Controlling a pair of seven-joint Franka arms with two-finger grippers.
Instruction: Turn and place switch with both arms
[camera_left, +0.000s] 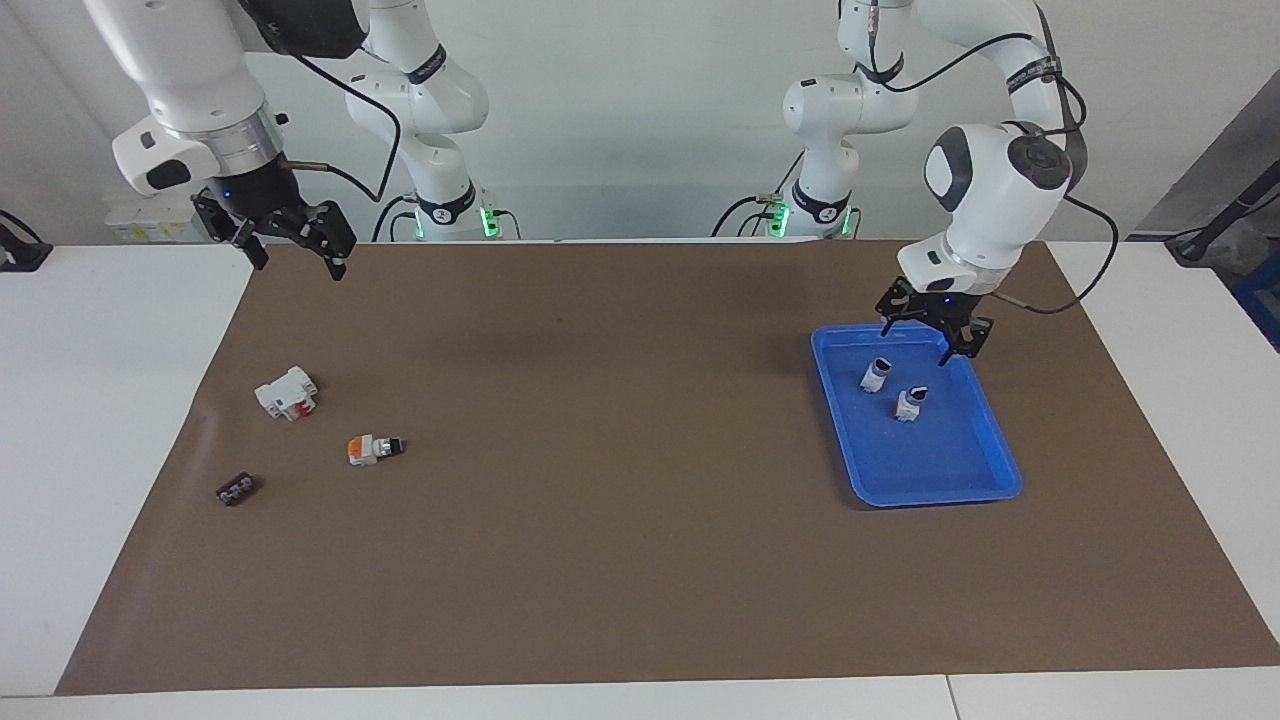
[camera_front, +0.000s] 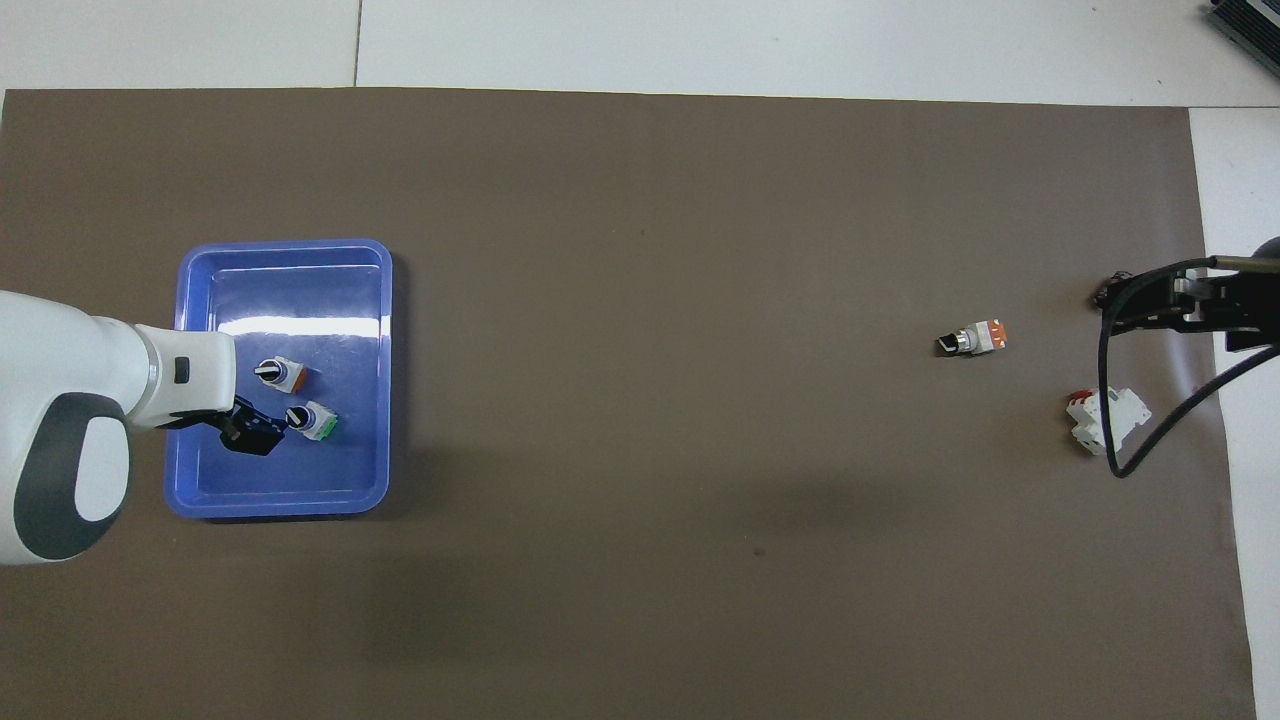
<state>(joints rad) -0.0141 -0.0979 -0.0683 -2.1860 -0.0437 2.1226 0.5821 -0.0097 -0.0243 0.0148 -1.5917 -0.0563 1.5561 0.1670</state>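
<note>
Two switches (camera_left: 893, 388) in tray (camera_left: 990, 480), left arm's end; third switch (camera_left: 374, 449) on mat (camera_left: 620, 560), right arm's end

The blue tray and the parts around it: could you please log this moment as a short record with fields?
tray: blue tray at the left arm's end of the mat
in tray: orange-ended switch and green-ended switch, both upright
left gripper: open, above the tray, holding nothing
right gripper: open, raised over the mat's edge
on mat: third switch lying on its side; white block; black piece
</note>
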